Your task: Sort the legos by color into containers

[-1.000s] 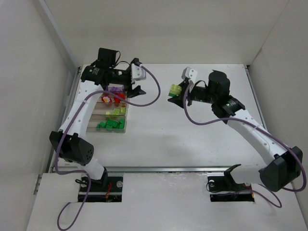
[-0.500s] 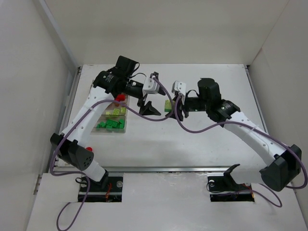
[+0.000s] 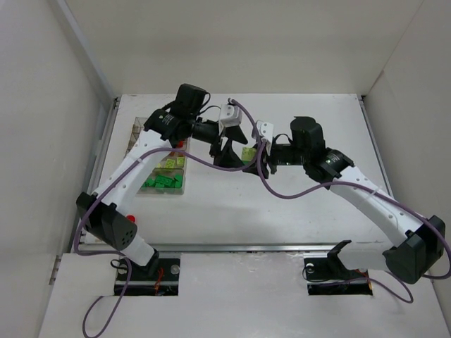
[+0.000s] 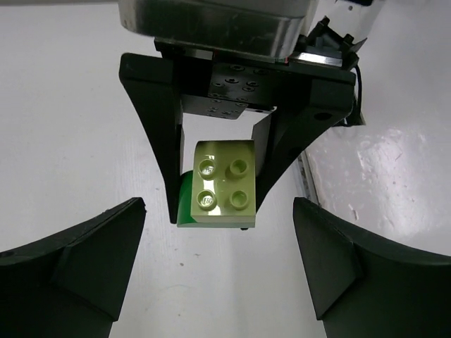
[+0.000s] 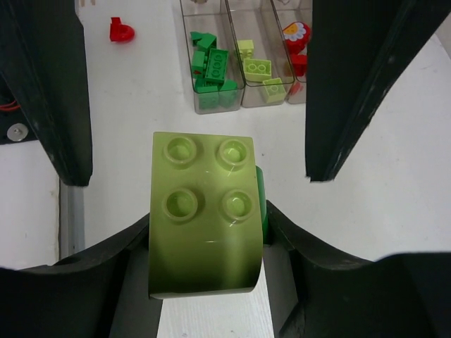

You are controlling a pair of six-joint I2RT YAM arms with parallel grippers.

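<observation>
- Right gripper is clamped, roughly half-closed, on a yellow-green four-stud plastic brick, held over mid-tabletop. Left gripper faces it, spread wide and empty.
- Handover, I'd guess. Left should close square on whatever sticks out past right's fingers, before right lets go.
- Then the yellow-green row of the clear divided box.
- Dark green bit behind the brick: separate or stuck on, can't tell. Left arm hides the box's far rows from above.

A robot lab cell: white table walled by plain panels, two arms mounted.
</observation>
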